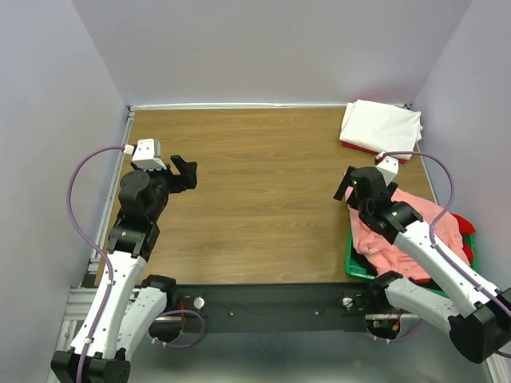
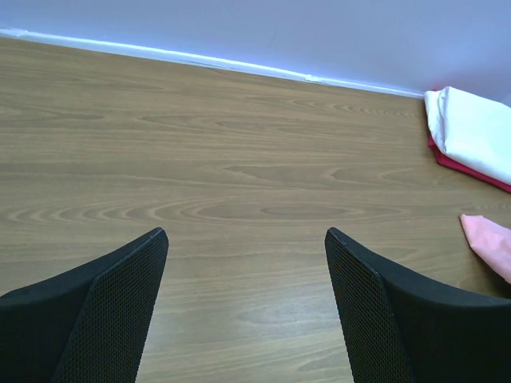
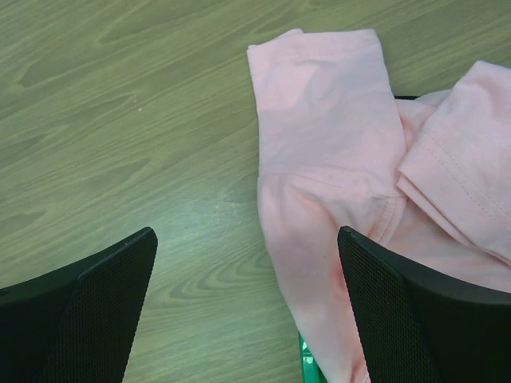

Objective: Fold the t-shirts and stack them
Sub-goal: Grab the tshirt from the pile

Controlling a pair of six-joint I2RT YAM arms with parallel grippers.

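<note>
Wooden table, green crate, pale walls

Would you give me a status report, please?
Left gripper, right gripper open, empty. Pink t-shirt spills from crate. White t-shirt folded, far corner. Nothing blocking.

- The left arm is folded at the elbow, the left gripper spread wide and empty
- The right arm stretches forward, the right gripper gaping, empty

No writing, label, brand, number or sign can be read in any view. The pink shirt, the white shirt at the upper right, the table and the crate at the lower right show only plain surfaces.
</note>
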